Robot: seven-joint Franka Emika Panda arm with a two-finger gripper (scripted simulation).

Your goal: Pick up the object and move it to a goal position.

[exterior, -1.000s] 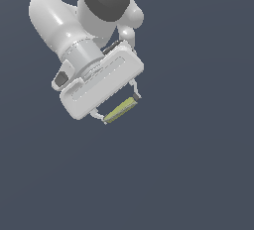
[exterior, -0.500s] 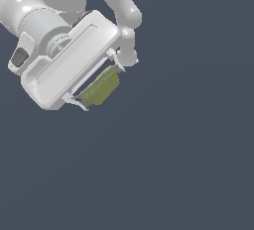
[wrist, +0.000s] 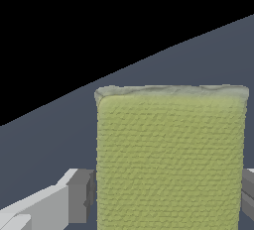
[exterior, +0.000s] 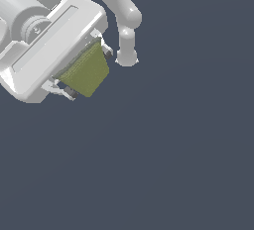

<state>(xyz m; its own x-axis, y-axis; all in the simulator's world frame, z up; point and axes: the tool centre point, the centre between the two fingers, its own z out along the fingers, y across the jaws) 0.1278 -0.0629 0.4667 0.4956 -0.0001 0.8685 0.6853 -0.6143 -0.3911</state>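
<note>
The object [exterior: 87, 73] is an olive-yellow-green block with flat faces, held in the white gripper [exterior: 85, 68] at the exterior view's upper left. The gripper is shut on it, one finger at each side of the block. In the wrist view the object [wrist: 171, 159] fills much of the picture's lower right, its textured green face upright between the grey fingers [wrist: 79, 197]. The block hangs clear of the dark floor [exterior: 163, 159].
The arm's white links [exterior: 126, 30] pass behind the gripper at the top of the exterior view. A plain dark blue-grey floor lies below. A black void [wrist: 74, 26] lies beyond the floor's edge in the wrist view.
The gripper with the object has come toward the exterior camera and shifted to that view's upper left, looking much larger. The block stays clamped between the fingers.
</note>
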